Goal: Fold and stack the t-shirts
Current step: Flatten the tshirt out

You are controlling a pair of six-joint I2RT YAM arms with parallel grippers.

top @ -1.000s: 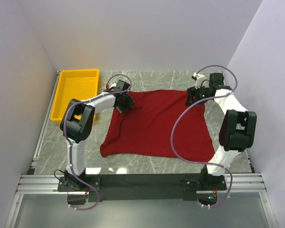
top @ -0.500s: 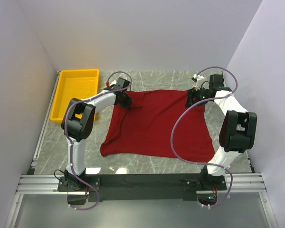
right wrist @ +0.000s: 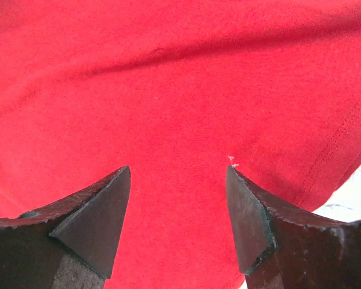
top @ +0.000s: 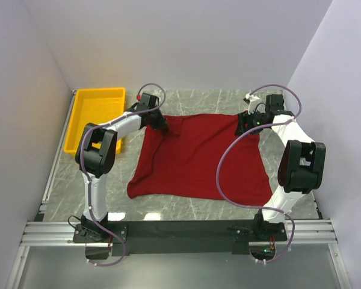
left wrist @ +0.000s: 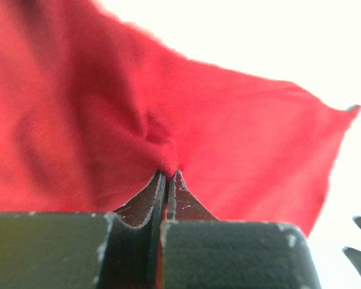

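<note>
The dark red t-shirt (top: 198, 162) lies spread flat in the centre of the frame. At its upper-left corner the left gripper (left wrist: 166, 179) pinches a fold of cloth. At the upper-right corner the right gripper (right wrist: 177, 171) hangs wide apart over the cloth.

Both arms reach to the upper middle of the frame. The left gripper (top: 159, 124) has its jaws pinched together, while the right gripper (top: 243, 124) has its jaws spread.
</note>
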